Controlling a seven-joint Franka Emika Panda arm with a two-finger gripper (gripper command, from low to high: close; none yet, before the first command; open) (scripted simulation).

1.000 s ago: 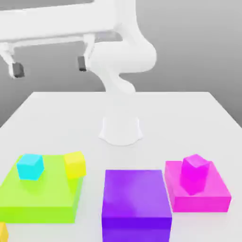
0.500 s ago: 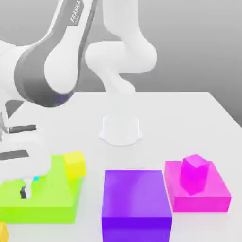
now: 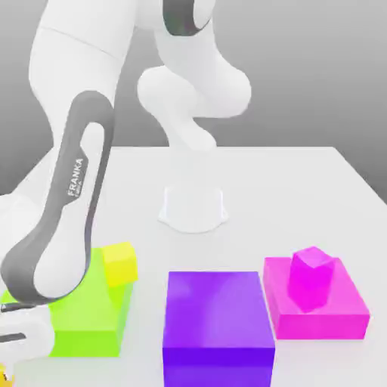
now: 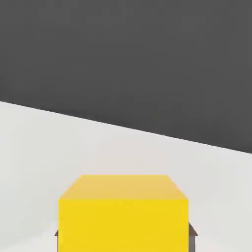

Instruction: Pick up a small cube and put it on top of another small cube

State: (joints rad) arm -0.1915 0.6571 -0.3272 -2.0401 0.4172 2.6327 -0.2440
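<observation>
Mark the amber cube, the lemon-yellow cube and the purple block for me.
Small amber orange-yellow cube (image 4: 123, 216): hand view, its top face.
Small pale lemon-yellow cube (image 3: 121, 264): exterior view, its front face.
Large purple block (image 3: 217, 308): exterior view, its top face.

Exterior view: set off the arm, above the desk (image 3: 302, 181), facing the arm's base (image 3: 193, 208) across the blocks, wide enough to take in most of the desktop. Hand view: mounted on the hand, very near an amber cube (image 4: 123, 211), looking down at the desk (image 4: 39, 147) and past its edge to the dark floor. Shared: the white desk surface near the exterior view's lower left corner.
</observation>
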